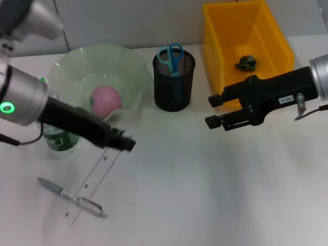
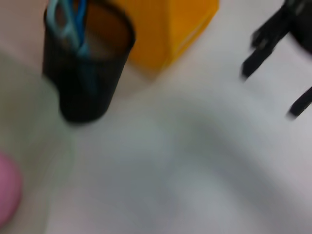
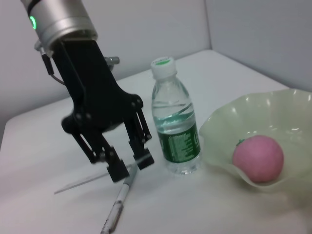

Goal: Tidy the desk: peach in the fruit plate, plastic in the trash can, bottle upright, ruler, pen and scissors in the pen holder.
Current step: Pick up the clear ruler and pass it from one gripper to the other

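Surface point(image 1: 205, 195), white, carrying all items; positions below are given relative to the pen holder point(image 1: 173, 81).

Trash can point(image 1: 218, 36), yellow, just beside the pen holder on its right-arm side; a dark crumpled piece of plastic point(image 1: 246, 62) lies inside it.

Fruit plate point(image 1: 133, 66), pale green with a wavy rim, just beside the pen holder on its left-arm side; the pink peach point(image 1: 105, 100) rests in it.

Right pincer point(image 1: 214, 110), black, hovering near the pen holder on the trash-can side, jaws spread and empty; judged idle.

Left pincer point(image 1: 128, 145), black, low over the surface on the near side of the fruit plate, toward the robot from the pen holder. In the right wrist view its jaws are pressed onto the upper end of the ruler point(image 1: 95, 177).

Bottle point(image 1: 61, 139), clear with a green label, upright beyond the fruit plate from the pen holder, partly behind the left arm.

Ruler, transparent, one end pinched and raised, the far end slanting down toward the robot, crossing over the pen point(image 1: 72, 197), well apart from the pen holder.

Scissors point(image 1: 171, 57), blue-handled, standing in the pen holder.

Step in hand, as judged: ruler to pen holder. The next move calls for lifting the ruler clear of the pen, carrying it over the pen holder's mouth, tipping it upright and lowering it beside the scissors. Afterwards only the pen remains.
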{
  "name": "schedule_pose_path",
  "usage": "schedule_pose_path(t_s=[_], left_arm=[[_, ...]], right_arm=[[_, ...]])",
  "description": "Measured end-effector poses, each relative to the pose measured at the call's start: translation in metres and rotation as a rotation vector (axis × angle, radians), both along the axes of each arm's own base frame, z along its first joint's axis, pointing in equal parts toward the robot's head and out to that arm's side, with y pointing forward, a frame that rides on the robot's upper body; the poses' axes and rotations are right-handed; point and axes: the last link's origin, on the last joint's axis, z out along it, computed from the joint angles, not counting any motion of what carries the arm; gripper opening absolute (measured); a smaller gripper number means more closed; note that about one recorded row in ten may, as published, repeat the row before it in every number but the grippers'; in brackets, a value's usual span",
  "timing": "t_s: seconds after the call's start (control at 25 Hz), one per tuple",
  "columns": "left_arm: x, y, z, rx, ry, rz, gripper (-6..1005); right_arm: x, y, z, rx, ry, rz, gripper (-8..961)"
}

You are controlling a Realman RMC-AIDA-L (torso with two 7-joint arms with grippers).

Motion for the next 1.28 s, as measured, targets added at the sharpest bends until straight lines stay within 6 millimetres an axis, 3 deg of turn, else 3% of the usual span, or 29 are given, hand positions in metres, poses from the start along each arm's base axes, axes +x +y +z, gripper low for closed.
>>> schedule_pose_path(t_s=[0.2, 0.44, 0.6, 0.72, 1.0, 1.28], left_arm=[[0.004, -0.003, 0.016, 0.031, -0.229, -0.039, 388], [0.004, -0.012, 0.019, 0.036, -0.413, -0.102, 388], [-0.010, -0.020, 0.022, 0.093, -0.696, -0.159, 388], [-0.016, -0.023, 0.022, 0.127, -0.779, -0.195, 388], [-0.036, -0.034, 0.002, 0.277, -0.941, -0.321, 388], [-0.053, -0.039, -0.015, 0.424, -0.995, -0.365, 388]], right_arm=[[0.007, -0.001, 0.009, 0.026, 0.024, -0.022, 626], [0.010, -0.001, 0.014, 0.039, 0.024, -0.035, 626], [0.013, -0.001, 0.015, 0.044, 0.025, -0.044, 626], [0.015, -0.001, 0.016, 0.046, 0.024, -0.049, 626], [0.016, 0.000, 0.017, 0.051, 0.029, -0.062, 626], [0.019, -0.005, 0.011, 0.055, 0.053, -0.068, 625]])
